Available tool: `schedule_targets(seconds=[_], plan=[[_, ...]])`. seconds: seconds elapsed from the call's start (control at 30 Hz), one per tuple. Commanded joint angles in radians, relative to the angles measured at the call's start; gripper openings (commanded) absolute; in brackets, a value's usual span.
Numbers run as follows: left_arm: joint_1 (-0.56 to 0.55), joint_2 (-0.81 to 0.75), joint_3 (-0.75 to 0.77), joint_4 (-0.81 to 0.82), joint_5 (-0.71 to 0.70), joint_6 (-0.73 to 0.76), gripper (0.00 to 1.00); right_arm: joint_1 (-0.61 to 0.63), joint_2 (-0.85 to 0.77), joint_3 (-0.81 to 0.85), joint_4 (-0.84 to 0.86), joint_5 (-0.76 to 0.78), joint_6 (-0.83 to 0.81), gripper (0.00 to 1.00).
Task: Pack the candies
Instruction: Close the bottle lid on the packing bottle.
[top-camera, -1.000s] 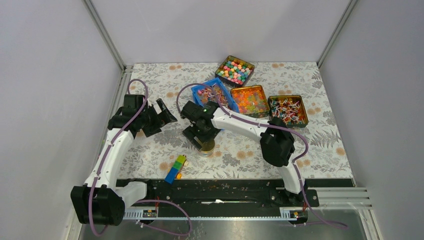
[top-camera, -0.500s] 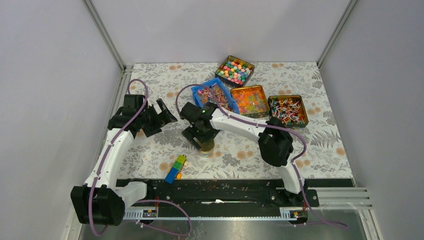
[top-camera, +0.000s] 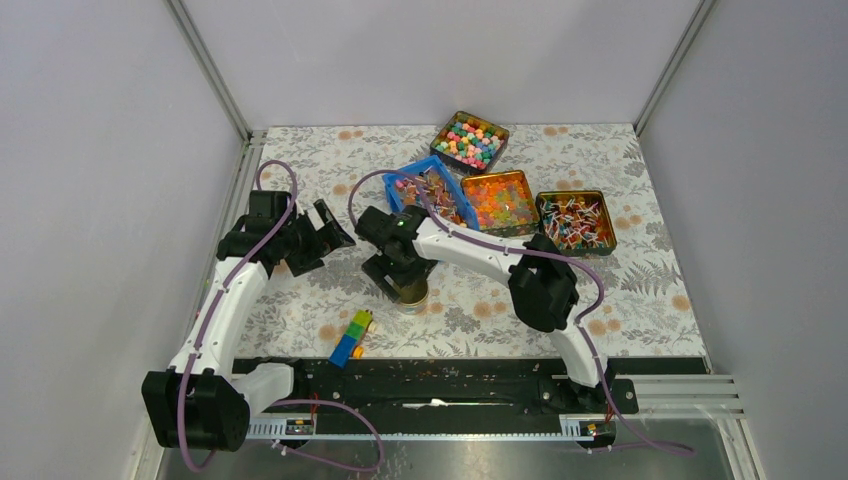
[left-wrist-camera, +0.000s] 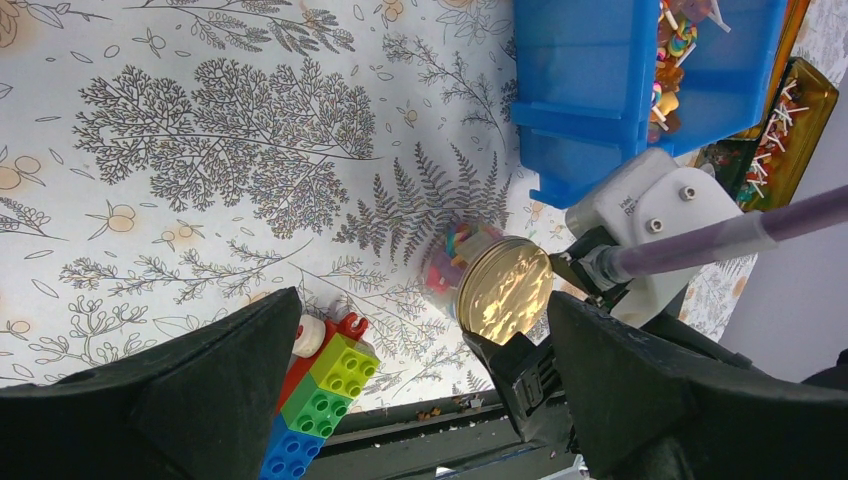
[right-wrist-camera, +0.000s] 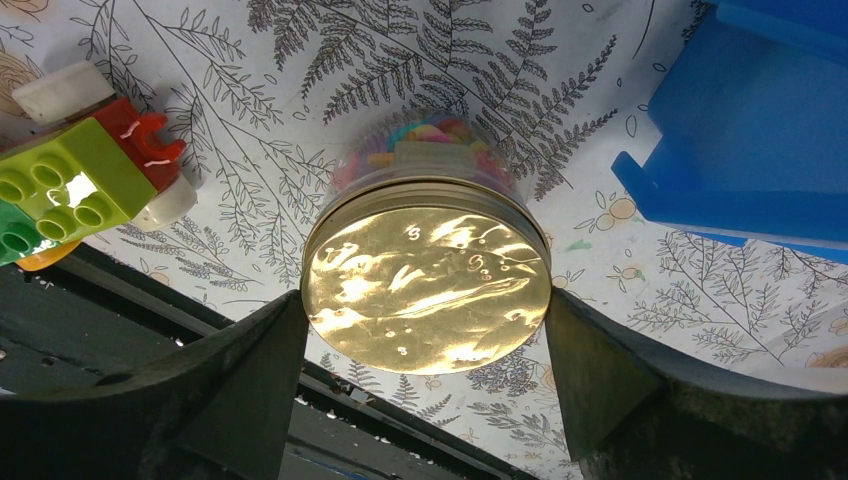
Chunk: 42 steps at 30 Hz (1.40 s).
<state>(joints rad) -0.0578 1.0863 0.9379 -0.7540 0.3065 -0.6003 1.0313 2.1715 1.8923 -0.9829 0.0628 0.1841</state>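
A small clear jar (top-camera: 412, 293) with a gold lid (right-wrist-camera: 428, 275) stands on the floral table, with colourful candies (right-wrist-camera: 430, 135) inside it. My right gripper (right-wrist-camera: 425, 312) is shut on the lid, one finger against each side of its rim, and it also shows in the top view (top-camera: 403, 277). More small wrapped candies in pink, red, white and brownish fill the blue bin (top-camera: 397, 183) just behind. My left gripper (left-wrist-camera: 420, 300) is open and empty, hovering left of the jar (left-wrist-camera: 452, 262); it also shows in the top view (top-camera: 335, 228).
A stack of toy bricks (top-camera: 350, 337) lies near the front edge, close to the jar. Three tins stand at the back right: round pastel balls (top-camera: 468, 140), orange sweets (top-camera: 500, 200) and stick-wrapped sweets (top-camera: 575, 220). Walls close in the table's sides.
My right wrist has shifted slightly to the left while holding the lid. The left arm and the jar have not visibly moved.
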Motion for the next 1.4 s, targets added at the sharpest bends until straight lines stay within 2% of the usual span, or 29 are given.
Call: schedule_targets(seconds=[0.0, 0.07, 0.2, 0.43, 0.73, 1.03, 1.23, 1.37], plan=[[0.006, -0.014, -0.001, 0.031, 0.014, -0.003, 0.98, 0.007, 0.024, -0.121, 0.056, 0.02, 0.015, 0.76], [0.006, -0.013, 0.002, 0.031, 0.012, -0.003, 0.98, 0.007, -0.007, -0.18, 0.108, 0.019, 0.014, 0.77], [0.006, -0.012, 0.004, 0.032, 0.009, -0.006, 0.98, 0.008, -0.019, -0.191, 0.115, 0.02, 0.004, 0.83], [0.006, -0.011, -0.013, 0.053, 0.017, -0.02, 0.98, 0.006, -0.079, -0.184, 0.115, 0.016, -0.016, 0.99], [0.006, 0.01, -0.07, 0.106, 0.072, -0.041, 0.98, -0.018, -0.177, -0.227, 0.113, -0.073, -0.019, 0.99], [-0.009, 0.082, -0.158, 0.218, 0.208, -0.025, 0.98, -0.061, -0.287, -0.306, 0.114, -0.164, -0.017, 0.99], [-0.094, 0.229, -0.186, 0.324, 0.325, -0.051, 0.98, -0.118, -0.369, -0.359, 0.116, -0.227, -0.006, 1.0], [-0.195, 0.353, -0.135, 0.357, 0.372, -0.06, 0.96, -0.19, -0.429, -0.402, 0.115, -0.267, 0.024, 1.0]])
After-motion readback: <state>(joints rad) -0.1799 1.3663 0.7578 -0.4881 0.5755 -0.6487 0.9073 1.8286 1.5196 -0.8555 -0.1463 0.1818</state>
